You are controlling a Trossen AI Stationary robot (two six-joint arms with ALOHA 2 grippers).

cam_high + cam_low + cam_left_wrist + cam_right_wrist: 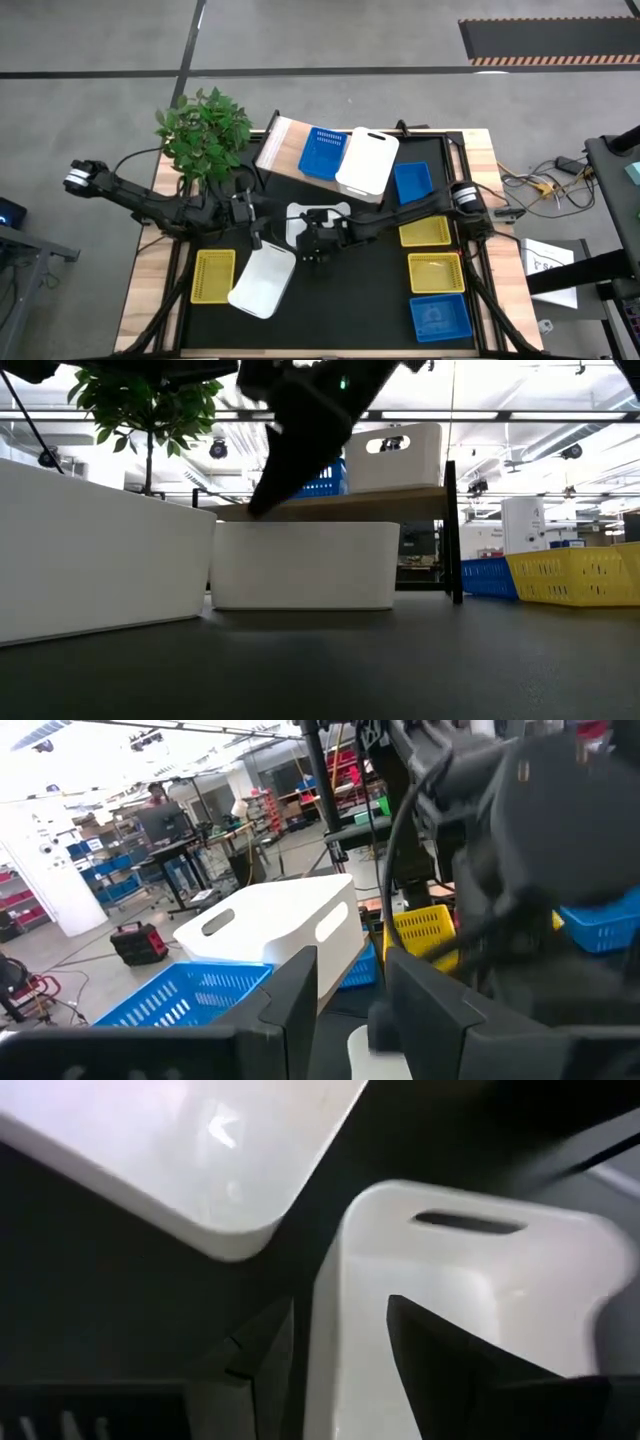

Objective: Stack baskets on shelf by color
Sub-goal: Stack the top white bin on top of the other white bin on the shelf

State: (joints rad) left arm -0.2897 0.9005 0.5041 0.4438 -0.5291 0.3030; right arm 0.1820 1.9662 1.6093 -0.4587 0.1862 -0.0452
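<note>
Nearest the low camera, two white baskets sit on the table. Right gripper straddles one's wall, fingers parted. Left gripper hovers beside it, slightly open, empty. Blue and white baskets occupy the shelf; a plant stands nearby.

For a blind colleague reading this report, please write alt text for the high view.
Two dark arms meet mid-table over a white basket; another white basket lies nearby. The shelf holds a blue basket and a white one.
</note>
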